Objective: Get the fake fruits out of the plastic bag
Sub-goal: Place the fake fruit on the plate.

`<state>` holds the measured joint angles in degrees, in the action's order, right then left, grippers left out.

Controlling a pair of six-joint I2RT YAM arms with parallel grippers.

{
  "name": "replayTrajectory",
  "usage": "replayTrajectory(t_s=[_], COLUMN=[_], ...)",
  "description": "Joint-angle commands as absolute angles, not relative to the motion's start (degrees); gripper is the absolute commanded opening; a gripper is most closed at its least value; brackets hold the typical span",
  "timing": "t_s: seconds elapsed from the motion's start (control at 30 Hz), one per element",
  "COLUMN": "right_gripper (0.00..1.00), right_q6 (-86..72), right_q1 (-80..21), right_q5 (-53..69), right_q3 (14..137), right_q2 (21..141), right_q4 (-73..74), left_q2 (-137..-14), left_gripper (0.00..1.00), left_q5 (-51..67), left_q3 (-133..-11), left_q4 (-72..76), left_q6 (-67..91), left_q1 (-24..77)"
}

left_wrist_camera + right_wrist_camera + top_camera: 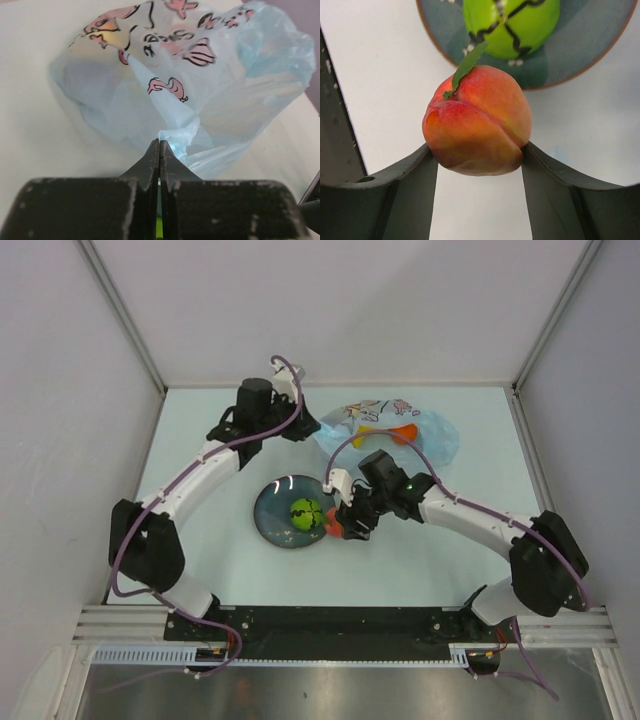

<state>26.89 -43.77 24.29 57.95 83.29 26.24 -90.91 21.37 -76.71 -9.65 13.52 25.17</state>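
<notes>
Two robot arms, the left arm point(205, 468) and right arm point(475, 520), look alike: glossy white curved shells between bulky black joints, each trailed by a thin purple cable point(291, 367). A tiny green light point(411, 481) glows on the right wrist. On the left gripper point(159, 146), the fingers point(149, 167) are matte black wedges flecked with pale specks. On the right gripper point(475, 152), the fingers point(555, 175) are smooth dark grey curves.

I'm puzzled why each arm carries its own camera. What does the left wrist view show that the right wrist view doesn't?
Only the left wrist view: the plastic bag, its edge pinched in the shut left gripper. Only the right wrist view: the right gripper holding a peach, with a green fruit on a dark plate beyond. Both: the pale table.
</notes>
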Motion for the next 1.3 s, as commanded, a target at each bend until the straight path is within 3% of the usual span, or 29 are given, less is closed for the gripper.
replayTrajectory(t_s=[0.0, 0.6, 0.67, 0.7, 0.83, 1.0, 1.17, 1.27], right_gripper=[0.34, 0.43, 0.51, 0.67, 0.99, 1.00, 0.99, 0.83], right_q6=[26.0, 26.5, 26.5, 26.6, 28.7, 31.2, 28.3, 21.2], right_q1=[-45.3, -46.6, -46.3, -46.1, -46.1, -45.2, -38.2, -30.3], right_q5=[24.0, 18.4, 17.8, 17.7, 18.8, 23.3, 24.9, 23.2], right_q3=[58.8, 62.8, 63.4, 63.5, 63.6, 65.6, 69.1, 69.3], right_q2=[86.3, 100.5, 101.7, 101.9, 98.3, 86.6, 74.5, 71.4], right_q4=[13.7, 4.1, 3.8, 3.5, 8.1, 24.6, 28.0, 22.6], left_q2=[-85.4, -79.1, -79.1, -79.2, -79.4, -80.4, -83.0, -84.8], left_gripper=[0.00, 0.00, 0.00, 0.00, 0.00, 0.00, 0.00, 0.00], left_q5=[22.5, 27.8, 27.9, 28.2, 29.0, 29.9, 34.2, 39.2], left_q3=[-73.0, -63.5, -63.3, -63.1, -63.0, -63.1, -65.9, -68.6], left_q4=[-6.9, -1.5, -1.0, -0.6, -0.6, -1.8, -4.8, -6.9], left_q6=[16.3, 19.7, 20.0, 20.1, 19.7, 19.1, 18.6, 15.0], left_q1=[24.1, 21.2, 21.1, 21.0, 21.0, 20.6, 19.3, 19.2])
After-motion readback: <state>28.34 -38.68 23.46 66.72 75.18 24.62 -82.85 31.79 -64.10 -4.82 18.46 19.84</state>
